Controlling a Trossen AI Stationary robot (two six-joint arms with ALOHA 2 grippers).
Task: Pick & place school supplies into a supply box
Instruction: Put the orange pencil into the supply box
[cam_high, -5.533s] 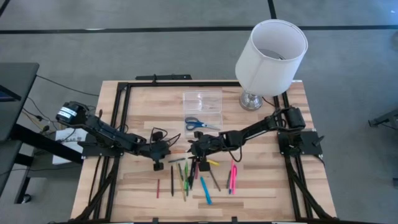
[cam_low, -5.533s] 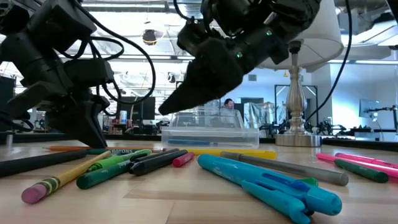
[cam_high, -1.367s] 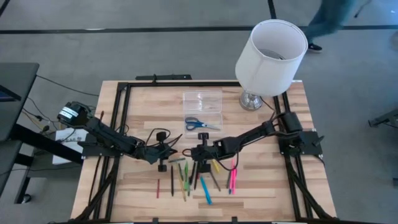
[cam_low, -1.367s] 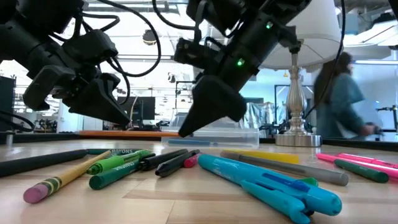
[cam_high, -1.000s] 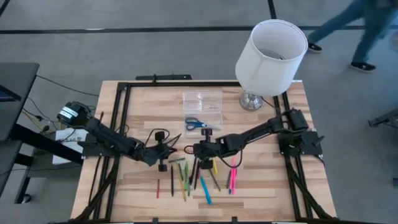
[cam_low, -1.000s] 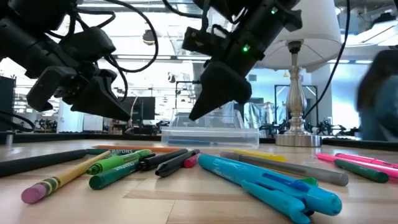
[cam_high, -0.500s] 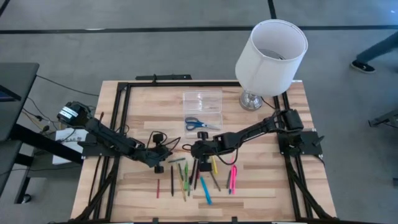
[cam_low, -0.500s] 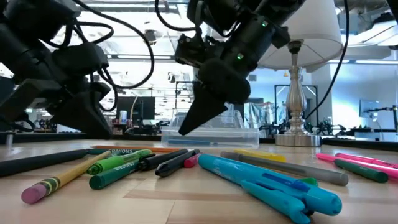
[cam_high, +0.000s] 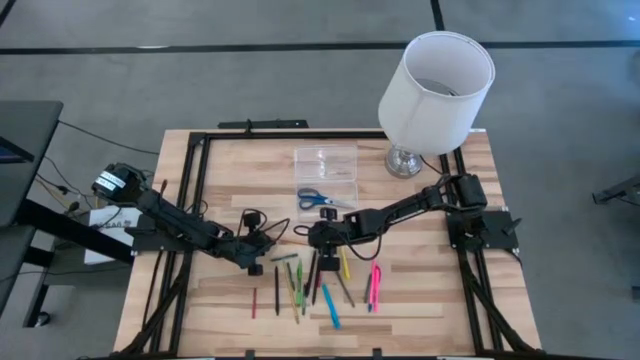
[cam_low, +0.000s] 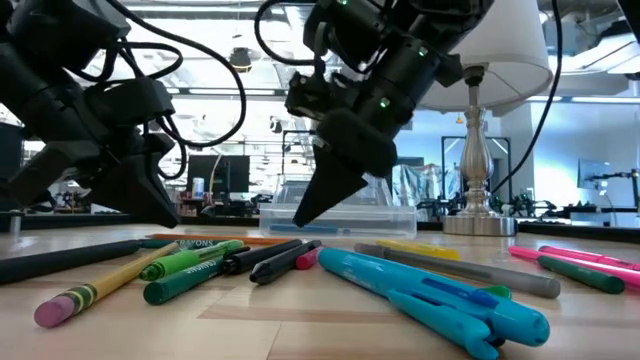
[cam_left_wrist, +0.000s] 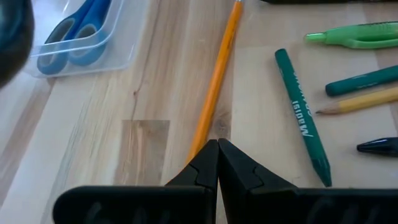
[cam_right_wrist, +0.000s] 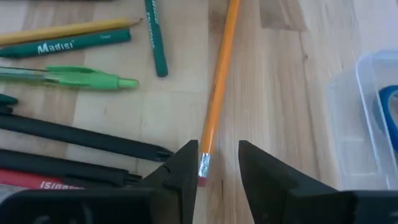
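Observation:
An orange pencil (cam_right_wrist: 217, 81) lies flat on the wooden table between my two grippers. Its eraser end (cam_right_wrist: 203, 167) sits between the fingers of my open right gripper (cam_right_wrist: 217, 149), which slants down over it (cam_low: 300, 218). The pencil's (cam_left_wrist: 217, 74) other end runs under the tips of my shut left gripper (cam_left_wrist: 217, 146). The clear supply box (cam_high: 325, 165) stands toward the far edge with the blue-handled scissors (cam_left_wrist: 74, 37) inside. Other pens, pencils and crayons (cam_high: 310, 285) lie in a row nearer the front edge. My left gripper's shut fingertips (cam_left_wrist: 208, 155) stand over one end of the orange pencil and hide it; I cannot tell whether they touch it. My right gripper's fingers stand on either side of the eraser end; one finger (cam_right_wrist: 186, 162) is right against it, but I cannot tell whether it touches.
A lamp with a big white shade (cam_high: 435, 90) stands at the table's far right corner. Green crayons (cam_left_wrist: 301, 118), black pens (cam_right_wrist: 74, 137) and pink markers (cam_high: 373, 285) lie close to the pencil. A black frame (cam_high: 195, 200) runs around the table.
The orange pencil, earlier hanging level between the two grippers, has come down and lies on the table. My right gripper has sunk toward the table and tipped more steeply down. My left gripper has tipped its fingers downward in place.

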